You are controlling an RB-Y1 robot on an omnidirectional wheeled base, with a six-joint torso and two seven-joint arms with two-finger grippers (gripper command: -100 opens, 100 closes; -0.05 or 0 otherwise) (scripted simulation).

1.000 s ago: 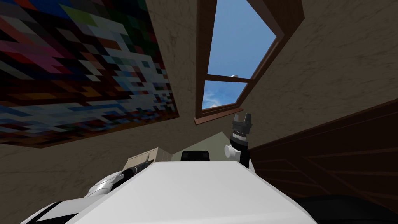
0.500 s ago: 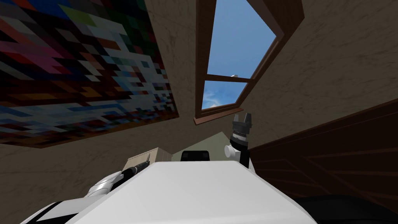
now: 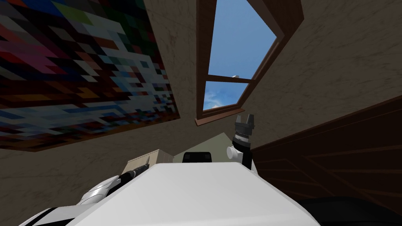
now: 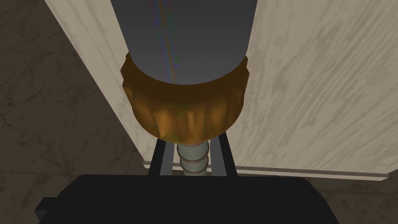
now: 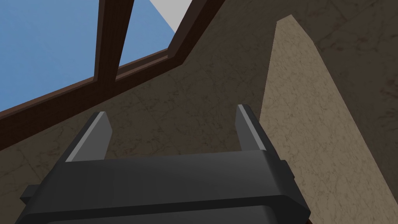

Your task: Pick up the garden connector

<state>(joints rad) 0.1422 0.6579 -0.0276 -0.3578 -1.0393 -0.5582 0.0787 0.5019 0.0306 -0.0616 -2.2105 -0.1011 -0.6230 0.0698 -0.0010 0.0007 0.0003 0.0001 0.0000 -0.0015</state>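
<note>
The left gripper (image 4: pixel 193 142) clamps the garden connector (image 4: pixel 186 105) by its pale stem, so the grasp looks made. Lifting it clear of the pale desk (image 4: pixel 311 97) seems left to do. The right gripper (image 5: pixel 173 116) is open.

Your left gripper (image 4: pixel 193 153) has its fingers (image 4: pixel 162 157) standing close together, pressing the two sides of the ribbed stem of the garden connector (image 4: pixel 186 101), which runs between them. The left forearm (image 3: pixel 104 187) lies low and reaches forward. Your right arm (image 3: pixel 240 144) is raised, with the right gripper (image 3: pixel 244 118) pointing upward and its fingers (image 5: pixel 92 137) spread wide apart.
</note>
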